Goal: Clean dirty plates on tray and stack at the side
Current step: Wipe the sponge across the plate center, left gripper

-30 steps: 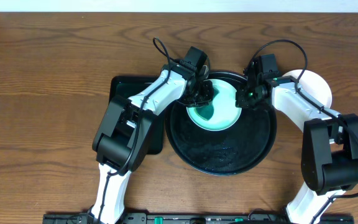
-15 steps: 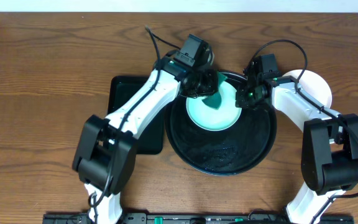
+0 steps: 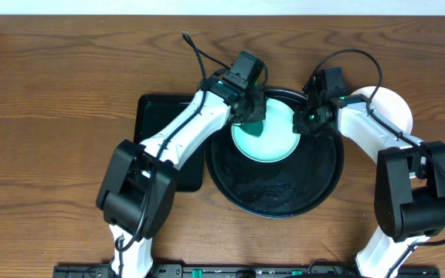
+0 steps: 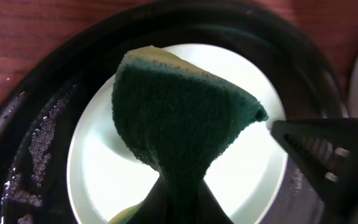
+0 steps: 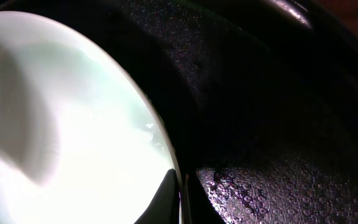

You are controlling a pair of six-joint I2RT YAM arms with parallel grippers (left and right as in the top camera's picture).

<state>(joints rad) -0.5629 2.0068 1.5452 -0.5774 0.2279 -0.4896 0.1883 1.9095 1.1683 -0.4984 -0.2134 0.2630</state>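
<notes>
A pale-mint plate (image 3: pixel 273 143) lies in the upper part of the round black tray (image 3: pixel 276 189). My left gripper (image 3: pixel 250 116) is shut on a dark green sponge (image 3: pixel 253 128), which hangs over the plate's upper left. In the left wrist view the sponge (image 4: pixel 179 118) fans out above the plate (image 4: pixel 104 168), with my left gripper (image 4: pixel 182 202) pinching its lower end. My right gripper (image 3: pixel 305 123) is shut on the plate's right rim. In the right wrist view its jaws (image 5: pixel 182 196) straddle the edge of the plate (image 5: pixel 61 124), beside the wet tray floor (image 5: pixel 278 155).
A white plate (image 3: pixel 396 108) rests on the wood table to the right of the tray, partly under my right arm. A rectangular black tray (image 3: pixel 157 116) lies to the left, mostly covered by my left arm. The right gripper's body (image 4: pixel 328 155) shows in the left wrist view.
My left gripper has lifted the sponge and moved it a little toward the plate's upper left. The left elbow has swung outward. The right arm and plate have stayed still.
</notes>
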